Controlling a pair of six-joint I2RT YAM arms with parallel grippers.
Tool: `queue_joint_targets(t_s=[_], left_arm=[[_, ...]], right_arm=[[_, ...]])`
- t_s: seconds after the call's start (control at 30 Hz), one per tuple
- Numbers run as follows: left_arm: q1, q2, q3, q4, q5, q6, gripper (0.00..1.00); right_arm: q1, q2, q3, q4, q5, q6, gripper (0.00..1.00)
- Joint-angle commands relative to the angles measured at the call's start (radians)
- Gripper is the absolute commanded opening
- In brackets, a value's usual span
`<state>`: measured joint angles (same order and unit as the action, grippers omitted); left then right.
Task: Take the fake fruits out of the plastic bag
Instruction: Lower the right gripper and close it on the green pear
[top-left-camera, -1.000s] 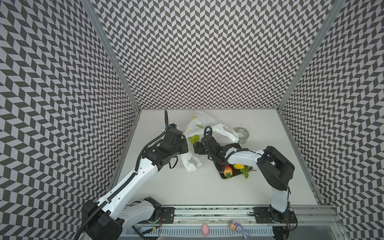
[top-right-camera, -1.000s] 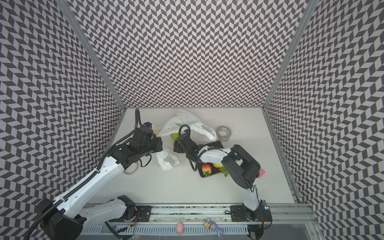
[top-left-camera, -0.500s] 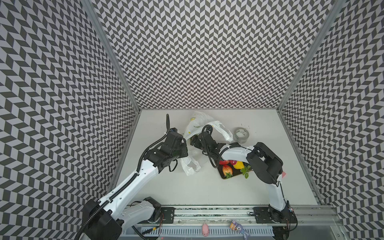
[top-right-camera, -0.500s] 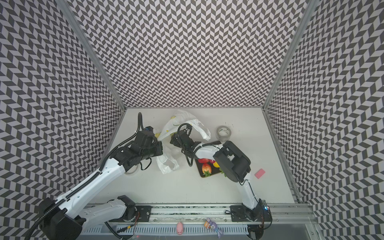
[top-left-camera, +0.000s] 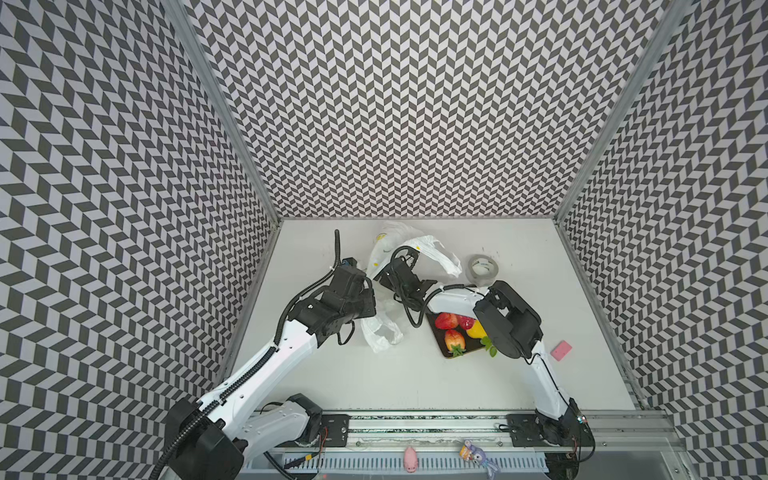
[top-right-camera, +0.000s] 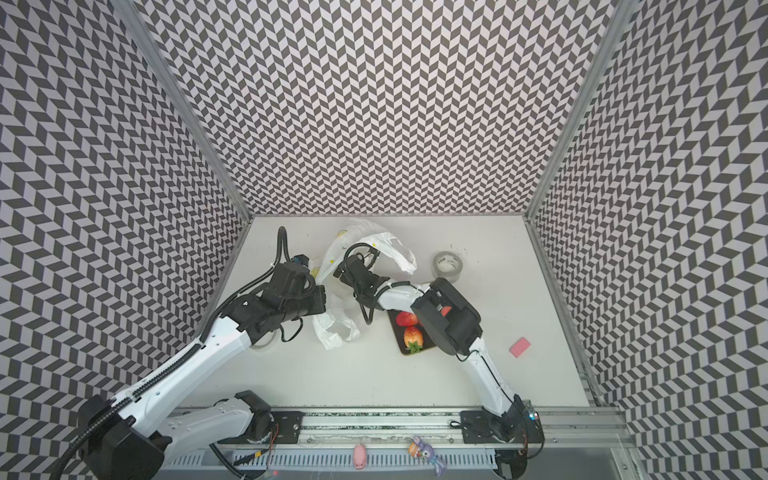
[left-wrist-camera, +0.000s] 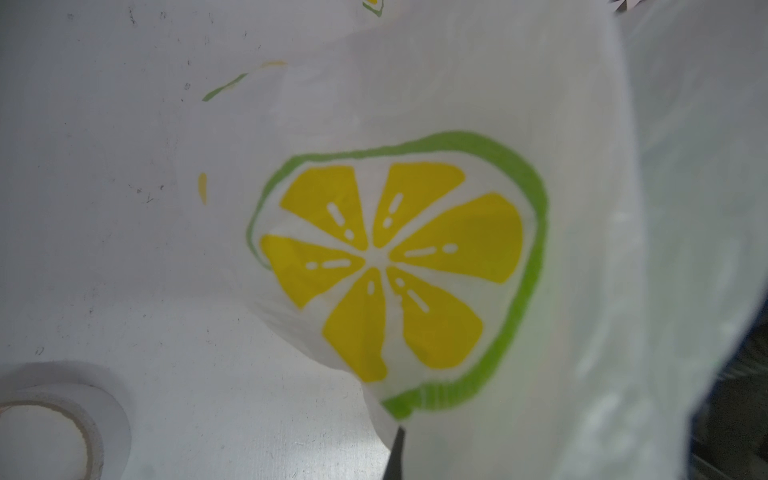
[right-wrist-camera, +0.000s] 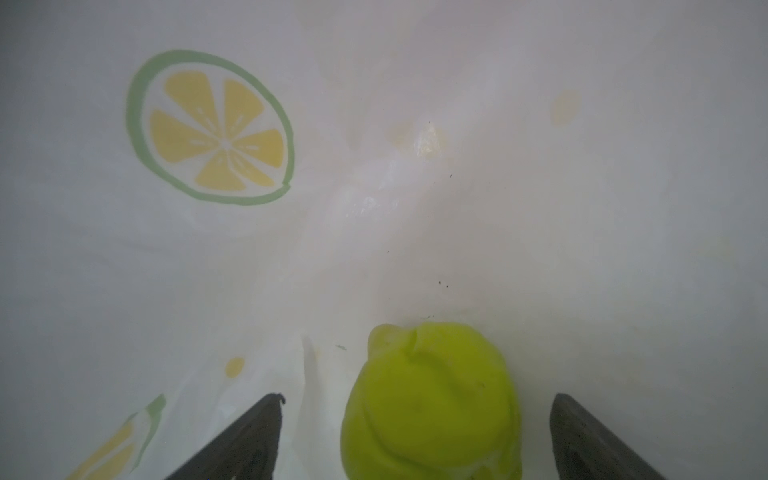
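Left gripper clenched on plastic bag, 11 o'clock from tray. Right gripper spread open, straddled green pear: looked light, slick; take across belly.

A yellow-green pear is sitting between the dark grey fingers of the right gripper. Ahead of the claw, the white plastic bag is showing a yellow lemon slice ringed in green. Behind it, red strawberries are lying on a black tray.

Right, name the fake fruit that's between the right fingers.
The green pear, inside the plastic bag between the open fingers of the right gripper; the strawberries and lemon lie on the dark tray.
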<state>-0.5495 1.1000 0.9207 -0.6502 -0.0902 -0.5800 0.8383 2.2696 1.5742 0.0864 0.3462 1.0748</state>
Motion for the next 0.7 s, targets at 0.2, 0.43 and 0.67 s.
queue_joint_targets(t_s=[0.2,0.43,0.67], left_arm=[[-0.004,0.010,-0.011,0.021,0.011,-0.006,0.00],[-0.004,0.012,-0.006,0.019,0.000,-0.012,0.00],[-0.003,0.014,0.002,0.019,-0.039,-0.025,0.00]], right_arm=[[-0.002,0.093,0.104,-0.075,0.080,0.011,0.96],[-0.002,0.120,0.125,-0.084,0.052,0.012,0.81],[-0.002,0.091,0.134,-0.058,0.036,-0.052,0.60]])
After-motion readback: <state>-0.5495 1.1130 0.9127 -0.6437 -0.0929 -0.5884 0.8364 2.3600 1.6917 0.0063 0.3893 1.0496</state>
